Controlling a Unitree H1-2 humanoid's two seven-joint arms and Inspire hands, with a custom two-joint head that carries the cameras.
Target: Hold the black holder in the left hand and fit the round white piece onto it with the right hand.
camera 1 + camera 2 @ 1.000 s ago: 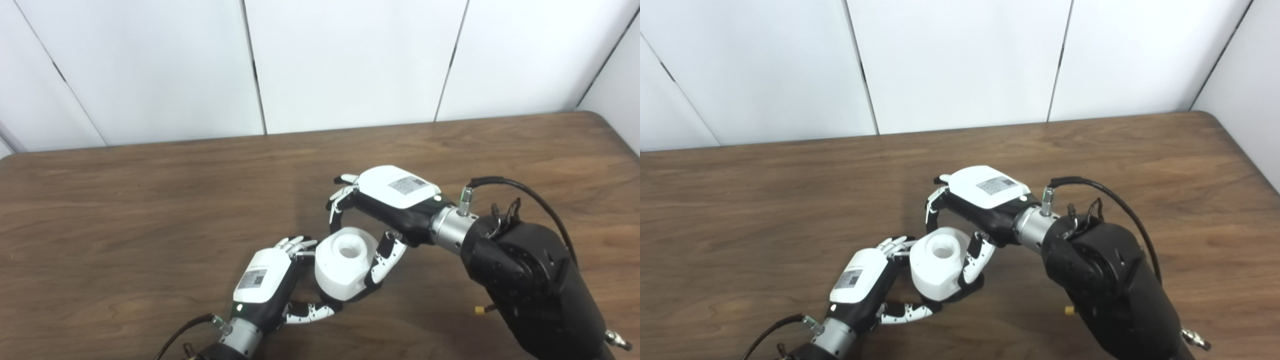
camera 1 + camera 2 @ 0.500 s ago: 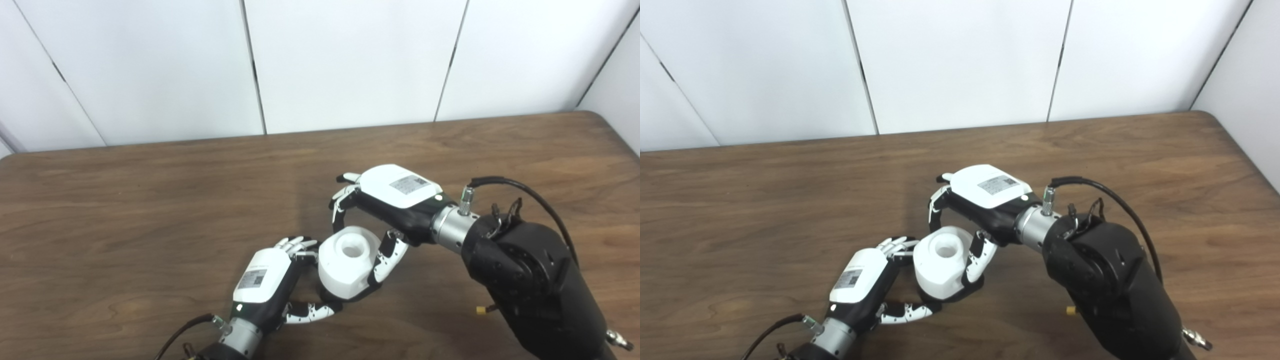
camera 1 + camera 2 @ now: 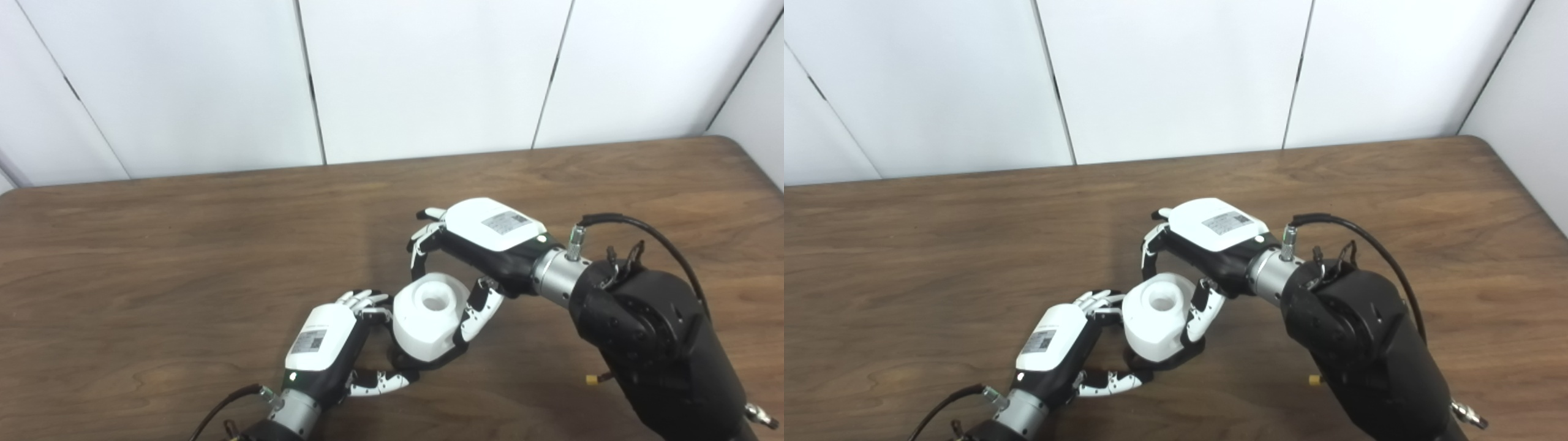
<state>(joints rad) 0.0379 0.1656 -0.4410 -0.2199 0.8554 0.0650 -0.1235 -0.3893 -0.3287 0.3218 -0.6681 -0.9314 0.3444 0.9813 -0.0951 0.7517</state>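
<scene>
The round white piece [image 3: 429,318], with a hole in its top, sits low over the table near the front middle. My right hand [image 3: 484,245] is shut on it, fingers curled over its far side and thumb on its near right side. Just beneath it a sliver of the black holder [image 3: 425,362] shows, mostly hidden by the white piece. My left hand [image 3: 324,346] reaches in from the lower left and is shut around the holder, fingers behind it and thumb [image 3: 380,383] in front. The white piece is tilted slightly on top of the holder.
A brown wooden table [image 3: 153,245] carries the work, with white wall panels [image 3: 429,73] behind its far edge. My bulky black right forearm [image 3: 655,343] fills the lower right. A thin cable [image 3: 214,413] trails from the left wrist.
The right hand and the white piece have shifted slightly up and to the right. More of the black holder now shows under the piece. The left hand has stayed put.
</scene>
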